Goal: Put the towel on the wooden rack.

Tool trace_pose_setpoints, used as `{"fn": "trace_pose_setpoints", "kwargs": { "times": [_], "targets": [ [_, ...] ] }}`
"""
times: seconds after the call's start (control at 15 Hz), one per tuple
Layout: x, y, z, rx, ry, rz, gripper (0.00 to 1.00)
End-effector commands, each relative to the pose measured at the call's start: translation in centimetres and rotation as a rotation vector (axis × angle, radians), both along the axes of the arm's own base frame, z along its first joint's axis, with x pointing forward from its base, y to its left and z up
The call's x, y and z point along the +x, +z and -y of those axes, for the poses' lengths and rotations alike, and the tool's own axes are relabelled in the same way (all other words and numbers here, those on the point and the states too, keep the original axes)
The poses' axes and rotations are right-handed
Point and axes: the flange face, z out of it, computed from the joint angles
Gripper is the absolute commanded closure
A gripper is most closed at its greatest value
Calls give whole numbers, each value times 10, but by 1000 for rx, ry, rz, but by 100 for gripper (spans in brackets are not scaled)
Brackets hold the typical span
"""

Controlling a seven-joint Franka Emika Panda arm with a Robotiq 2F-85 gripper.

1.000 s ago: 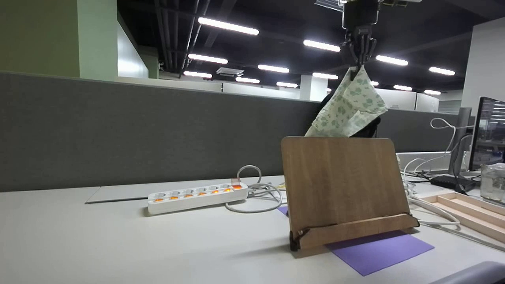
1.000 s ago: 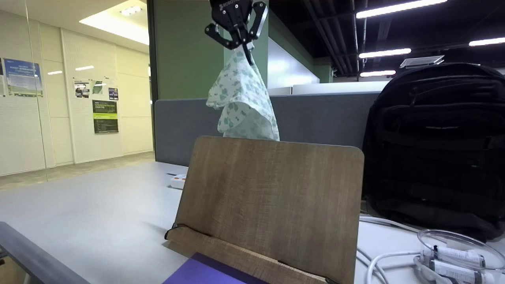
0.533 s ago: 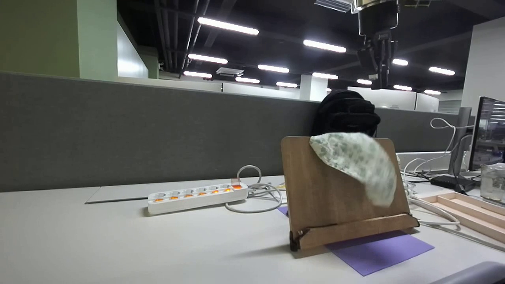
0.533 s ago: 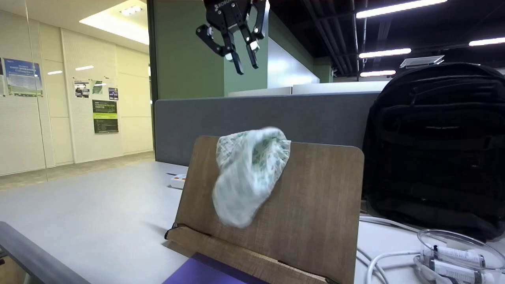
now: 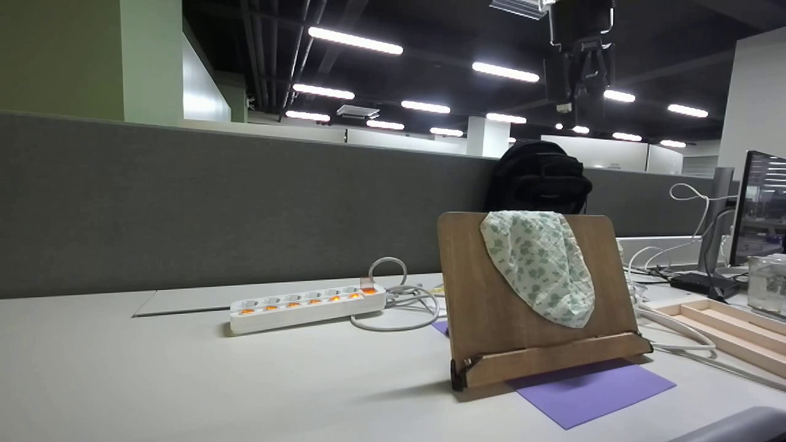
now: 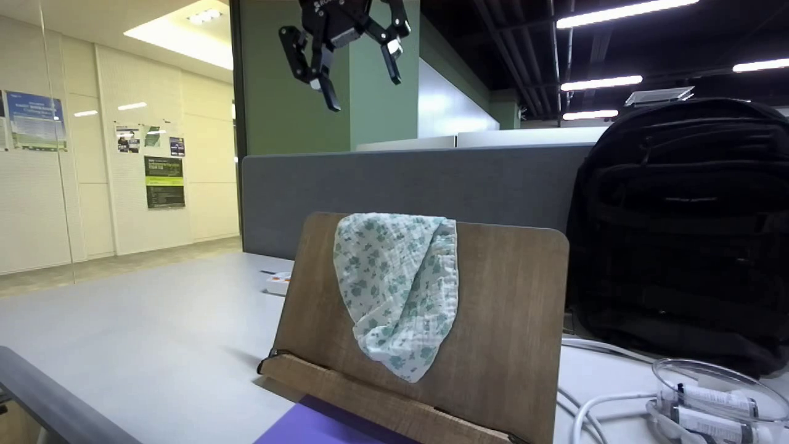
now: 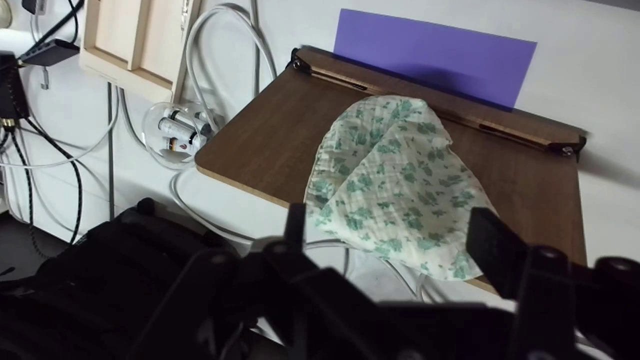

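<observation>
The towel, white with green leaf prints, is draped over the top edge of the wooden rack and hangs down its front face. Both exterior views show the towel (image 5: 540, 264) (image 6: 394, 283) and the brown tilted board of the rack (image 5: 485, 319) (image 6: 499, 308). Well above them hangs my gripper (image 6: 363, 92), apart from the cloth, its fingers spread wide with nothing between them. From the wrist view, the towel (image 7: 400, 175) lies beyond the open gripper (image 7: 389, 217), covering the middle of the rack (image 7: 270, 135). Whatever hangs behind the board is hidden.
A purple sheet (image 5: 592, 393) lies under the rack's front. A white power strip (image 5: 307, 309) with cables sits beside it. A black backpack (image 6: 678, 234), a clear container with small bottles (image 6: 715, 394) and a pale wooden tray (image 5: 724, 331) stand nearby.
My gripper held the towel up above the rack a second ago. It has since opened and let go, and the towel has flopped over the board's front and come to hang there.
</observation>
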Motion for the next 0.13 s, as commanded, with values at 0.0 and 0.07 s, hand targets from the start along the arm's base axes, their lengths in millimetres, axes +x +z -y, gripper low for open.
{"fn": "trace_pose_setpoints", "kwargs": {
  "times": [0.0,0.07],
  "targets": [
    [-1,10,-16,34,-10,51,0],
    [0,10,-20,44,-9,55,0]
  ]
}}
